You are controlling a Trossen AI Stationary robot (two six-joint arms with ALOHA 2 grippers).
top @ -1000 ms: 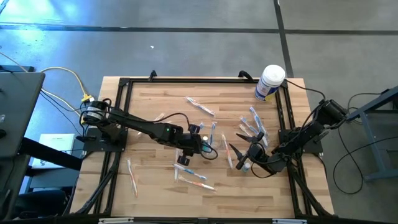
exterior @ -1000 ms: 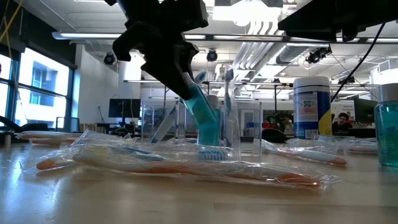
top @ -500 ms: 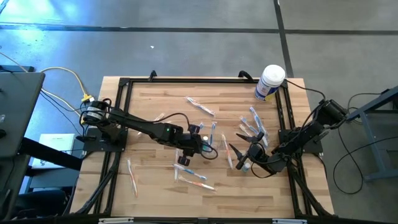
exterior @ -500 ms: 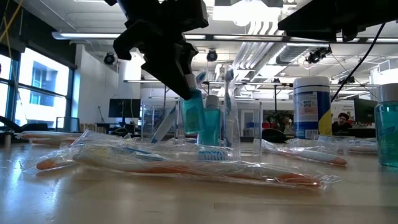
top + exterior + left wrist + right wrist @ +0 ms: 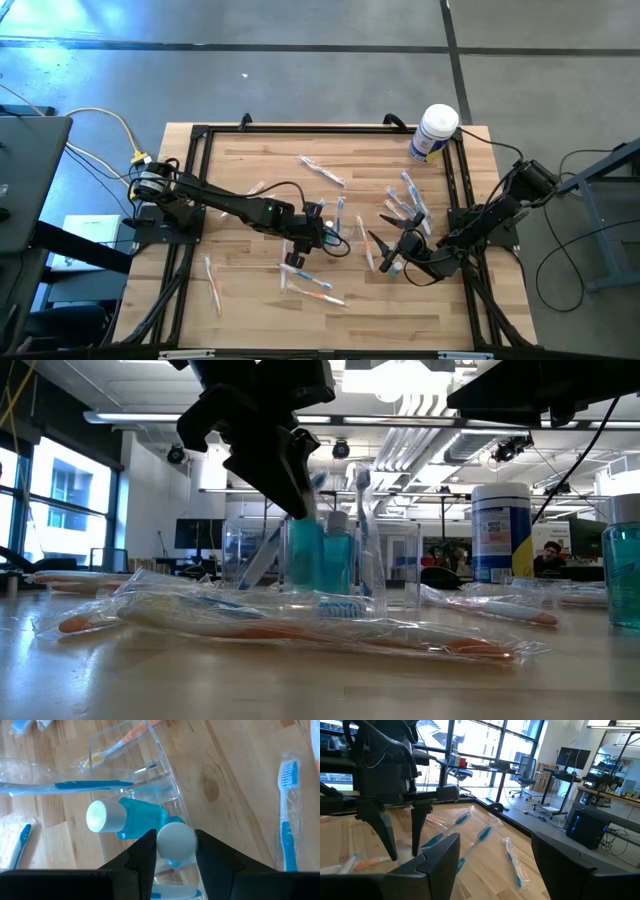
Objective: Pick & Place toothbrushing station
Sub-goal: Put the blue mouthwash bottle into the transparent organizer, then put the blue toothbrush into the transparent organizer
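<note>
Mid-table on the pale wooden table (image 5: 250, 165): clear glassy plastic holder (image 5: 150, 795), upright, with 2 teal white-capped bottles (image 5: 131, 817) inside. Directly above – left gripper (image 5: 175, 851), fingers flanking 1 bottle cap, grip impossible to tell. Right gripper (image 5: 485, 865) raised nearby – spread apart, empty.

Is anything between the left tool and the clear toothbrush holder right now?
Yes, the bottle at its fingers. The left tool is directly over the clear holder, its fingers flanking the white cap of a teal bottle standing in it beside a second teal bottle.
</note>
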